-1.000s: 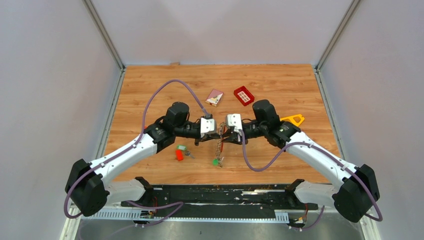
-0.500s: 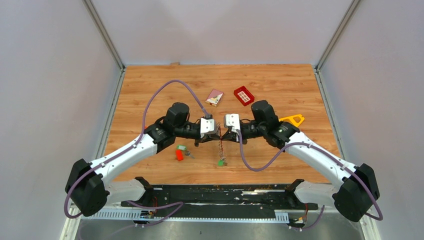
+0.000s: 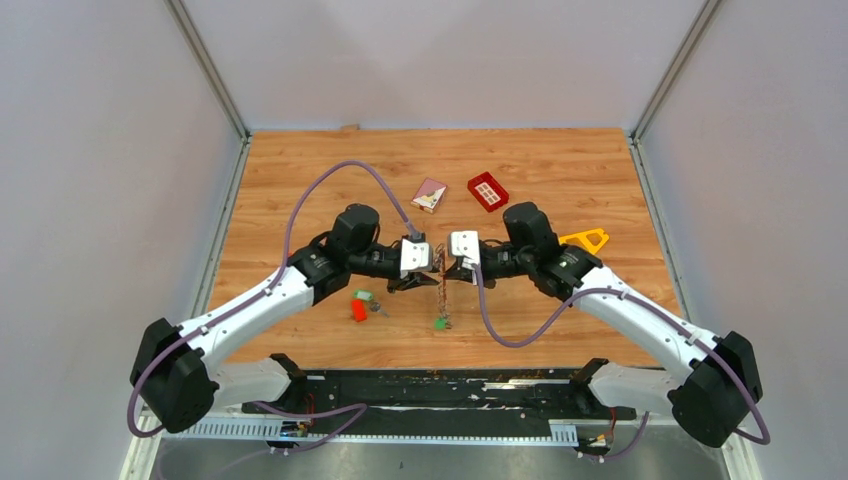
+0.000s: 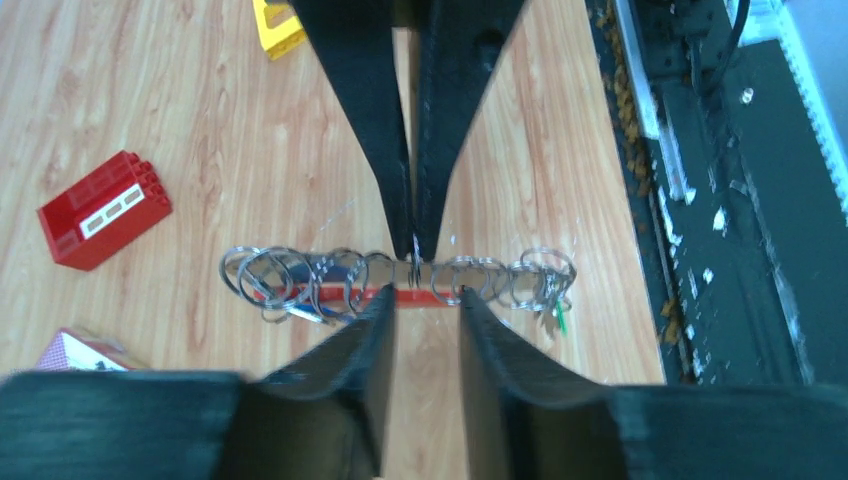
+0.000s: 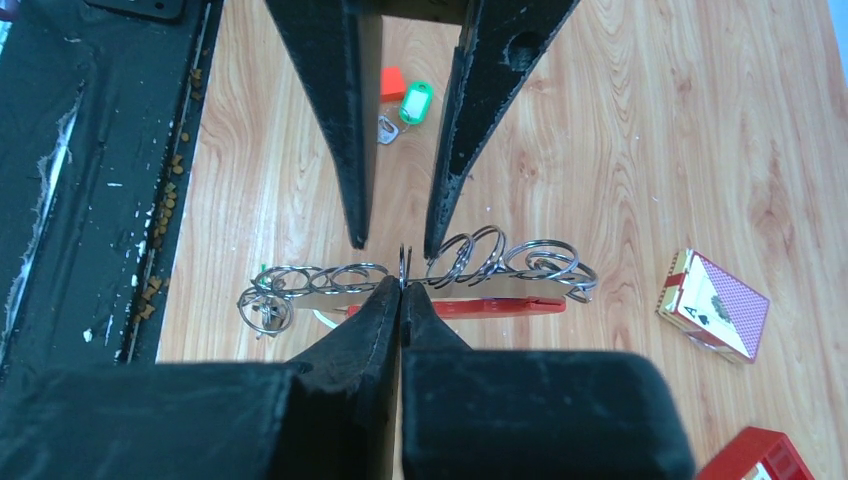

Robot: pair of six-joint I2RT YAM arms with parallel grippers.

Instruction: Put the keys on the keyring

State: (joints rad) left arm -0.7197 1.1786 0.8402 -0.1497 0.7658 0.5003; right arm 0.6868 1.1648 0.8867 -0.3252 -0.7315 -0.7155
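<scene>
The keyring (image 3: 441, 296), a chain of silver rings with a red strip along it, stretches between my two grippers. My right gripper (image 5: 402, 284) is shut on one ring near the middle of the keyring (image 5: 470, 262). Facing it, my left gripper (image 4: 425, 296) stands open, one fingertip on each side of that ring and close to the keyring (image 4: 300, 272), holding nothing. A green key (image 4: 562, 318) hangs at the chain's near end. A blue key (image 4: 302, 311) hangs at its far end. Another green-tagged key (image 5: 413, 101) lies loose on the table, left of the chain (image 3: 364, 296).
A small red block (image 3: 358, 311) lies beside the loose key. A red gridded tray (image 3: 488, 191) and a card box (image 3: 430, 195) sit behind the grippers. A yellow triangle frame (image 3: 588, 239) lies beside the right arm. The black base rail (image 3: 440, 390) runs along the near edge.
My left gripper has opened and let go of the keyring. My right gripper has shut on a ring and moved slightly left; the chain now hangs straighter.
</scene>
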